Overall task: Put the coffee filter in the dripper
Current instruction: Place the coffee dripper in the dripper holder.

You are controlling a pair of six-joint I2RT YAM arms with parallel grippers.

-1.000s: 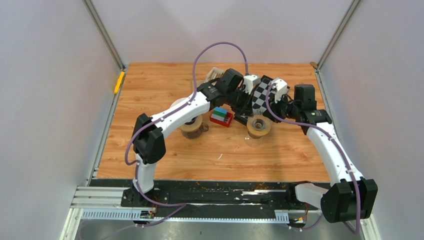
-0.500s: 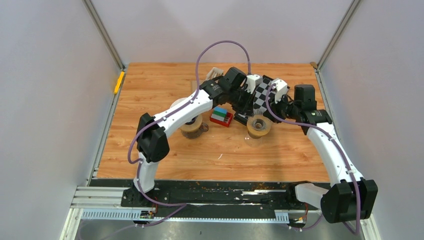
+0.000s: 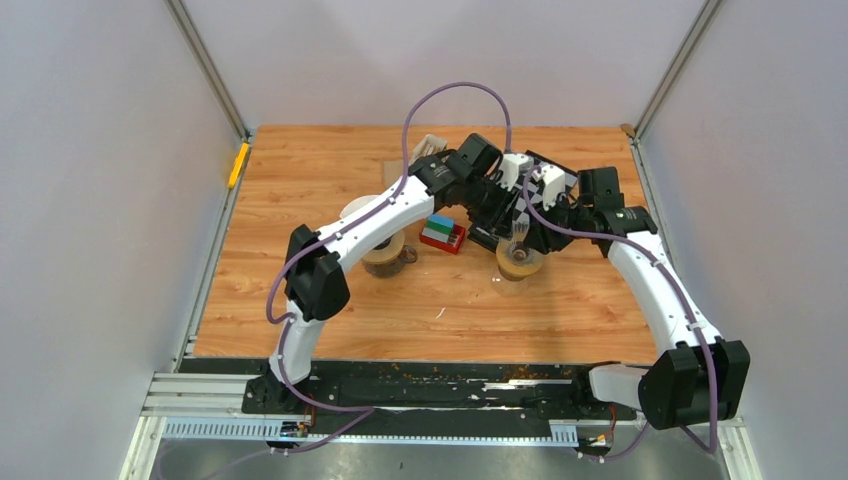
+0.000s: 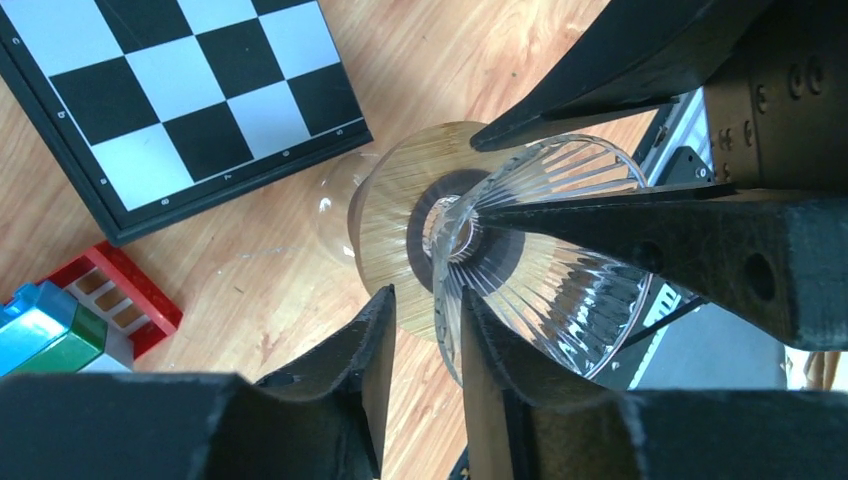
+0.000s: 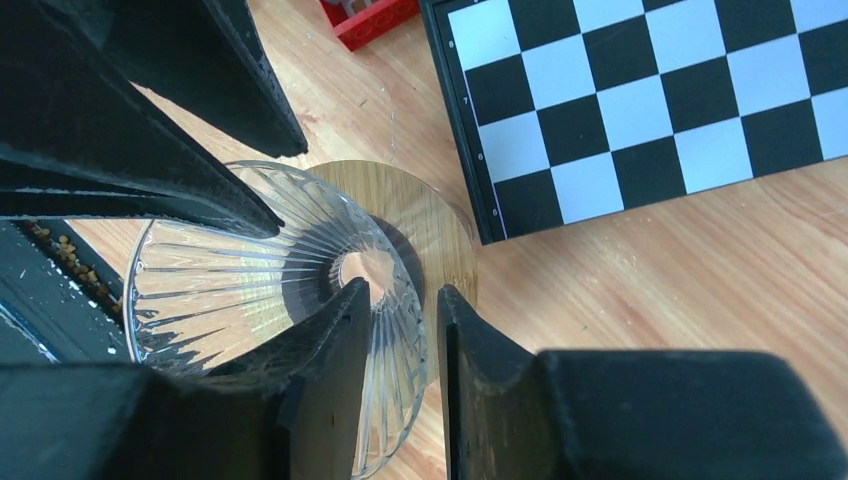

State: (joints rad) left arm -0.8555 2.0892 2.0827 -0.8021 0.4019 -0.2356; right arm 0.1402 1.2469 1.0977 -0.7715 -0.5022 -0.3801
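The dripper (image 3: 520, 262) is a clear ribbed glass cone in a round wooden collar, standing mid-table in front of the chessboard. Its cone looks empty in the left wrist view (image 4: 560, 250) and the right wrist view (image 5: 230, 270). My left gripper (image 3: 500, 225) (image 4: 425, 300) straddles the glass rim, one finger inside the cone, jaws partly open around the wall. My right gripper (image 3: 530, 215) (image 5: 405, 290) does the same on the opposite side of the rim. I cannot make out a coffee filter for certain.
A chessboard (image 4: 180, 90) (image 5: 640, 110) lies just behind the dripper. A red tray of coloured blocks (image 3: 442, 233) sits to its left. A second brown ring with a white top (image 3: 383, 252) stands under the left arm. A pale object (image 3: 428, 146) is at the back.
Both arms have stayed over the dripper, the right shifting only slightly. Their fingers now sit on its rim, and the dripper has not visibly moved.
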